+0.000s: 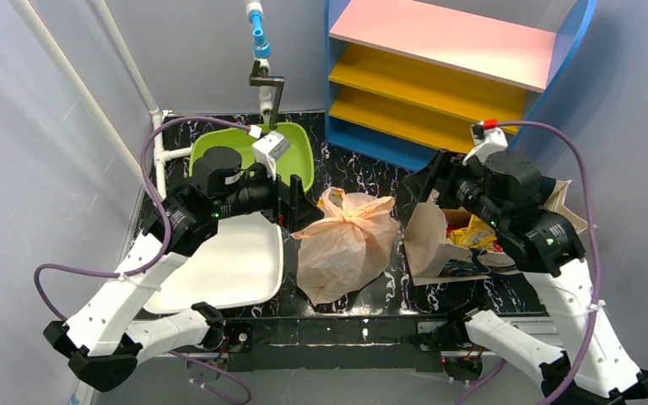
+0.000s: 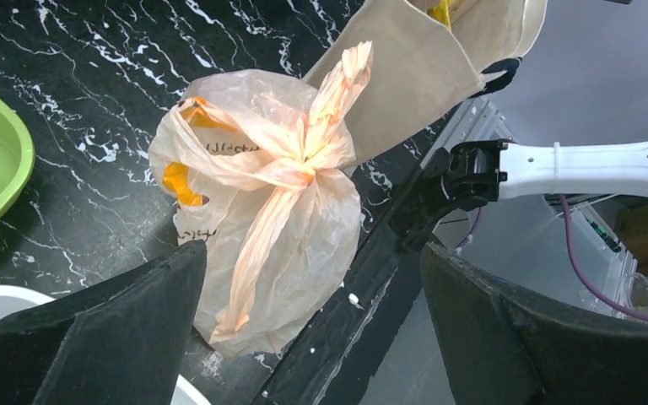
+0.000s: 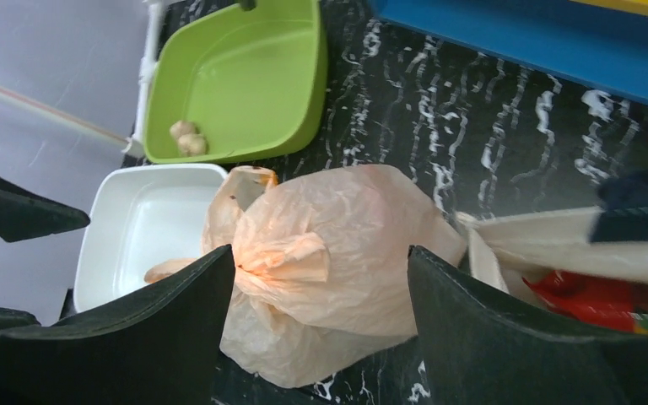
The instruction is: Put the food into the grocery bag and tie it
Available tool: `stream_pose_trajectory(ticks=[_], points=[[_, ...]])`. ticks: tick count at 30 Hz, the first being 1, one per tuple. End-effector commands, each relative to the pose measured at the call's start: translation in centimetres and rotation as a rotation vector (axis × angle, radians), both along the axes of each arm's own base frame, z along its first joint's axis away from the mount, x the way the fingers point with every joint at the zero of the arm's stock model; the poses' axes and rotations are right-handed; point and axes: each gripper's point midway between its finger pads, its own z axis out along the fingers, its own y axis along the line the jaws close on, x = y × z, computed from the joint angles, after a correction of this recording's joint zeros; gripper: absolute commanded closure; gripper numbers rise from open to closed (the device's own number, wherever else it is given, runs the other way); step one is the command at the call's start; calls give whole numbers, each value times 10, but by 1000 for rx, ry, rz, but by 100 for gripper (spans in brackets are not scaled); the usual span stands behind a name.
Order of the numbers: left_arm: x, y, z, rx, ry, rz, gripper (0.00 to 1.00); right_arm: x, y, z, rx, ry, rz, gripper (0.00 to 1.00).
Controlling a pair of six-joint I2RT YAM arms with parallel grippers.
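Beige plastic: the grocery bag (image 1: 346, 245) lies mid-table between the two arms. Its handles are crossed into a knot (image 2: 304, 173), with the tails sticking out above and below it.
Left gripper: the left gripper (image 2: 312, 253) has its jaws spread wide and holds nothing. It sits just left of the bag, apart from it.
Right gripper: the right gripper (image 3: 321, 253) is likewise spread and empty, on the bag's right, close to the canvas tote (image 1: 426, 240).
Contents: a yellow item (image 2: 177, 181) shows through an opening left of the knot. The film hides the rest.
Risk, knot: it looks like a single crossing, so with neither tail gripped it may slacken and the mouth reopen.
Risk, spill: the opening beside the knot could let the yellow item slide out if the bag is nudged or rolls.
Risk, snag: a finger drawn back close to the loose tails may catch one and drag the bag toward the near edge of the table (image 1: 363, 177).
Risk, leftovers: two pale lumps (image 3: 184, 137) sit in the green tray (image 3: 287, 110) at far left, and the white tray (image 3: 135, 219) is empty. Whether they belong in the bag I cannot tell.
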Motion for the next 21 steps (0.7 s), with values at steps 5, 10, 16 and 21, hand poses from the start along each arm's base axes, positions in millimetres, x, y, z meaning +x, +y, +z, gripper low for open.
stream_pose_trajectory(ticks=[5, 10, 16, 21], points=[[13, 4, 11, -6, -64, 57, 2, -19, -63, -55, -210, 213, -261, 16], [4, 11, 7, -1, -71, 42, 2, -19, -65, -89, -263, 295, -285, 15], [0, 23, -6, 21, 22, 128, 2, -8, -54, -103, -252, 288, -255, 39], [-1, 30, -6, 1, 42, 186, 2, 15, -43, -93, -256, 241, -236, 96]])
